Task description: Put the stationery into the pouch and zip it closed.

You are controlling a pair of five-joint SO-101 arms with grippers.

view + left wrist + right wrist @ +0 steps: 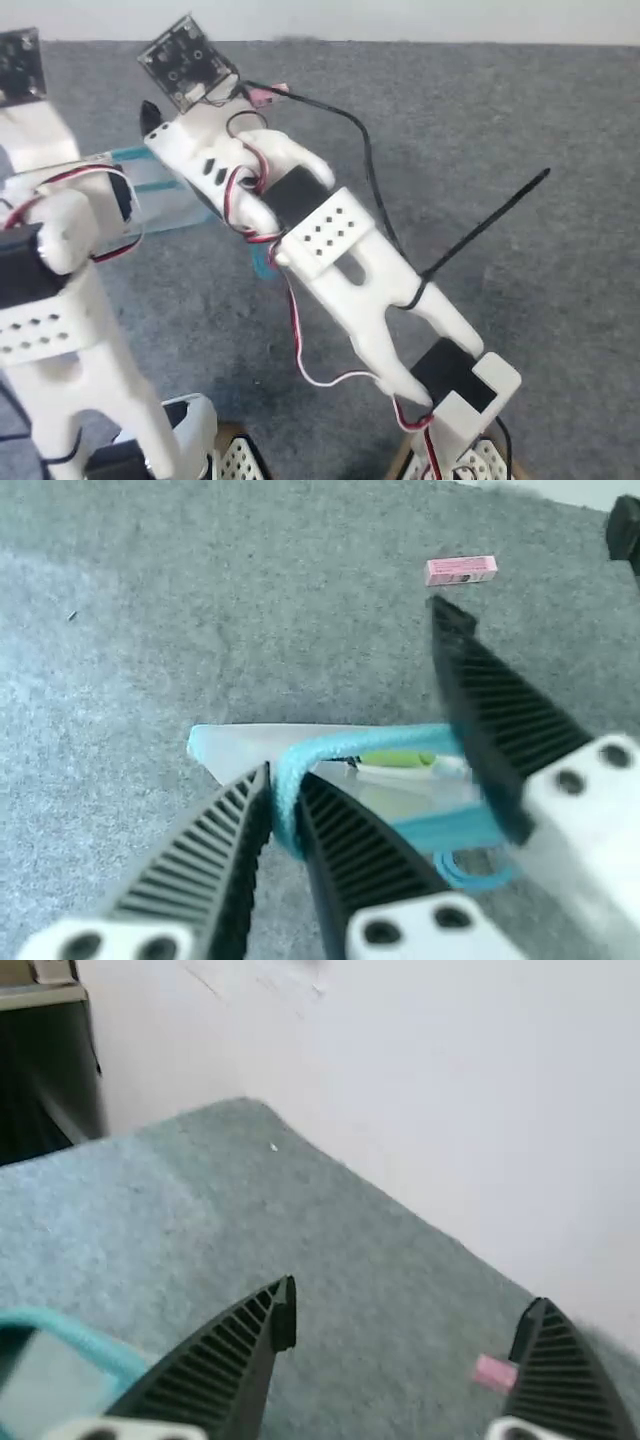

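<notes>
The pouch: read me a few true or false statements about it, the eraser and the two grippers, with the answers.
1. The left gripper is closed on the teal edge of the pouch. True.
2. The pink eraser is inside the pouch. False: it lies on the grey mat, apart from the pouch.
3. The right gripper is clamped on the eraser. False: its jaws stand open and hold nothing.
4. A green pen shows through the clear side of the pouch. True.
</notes>
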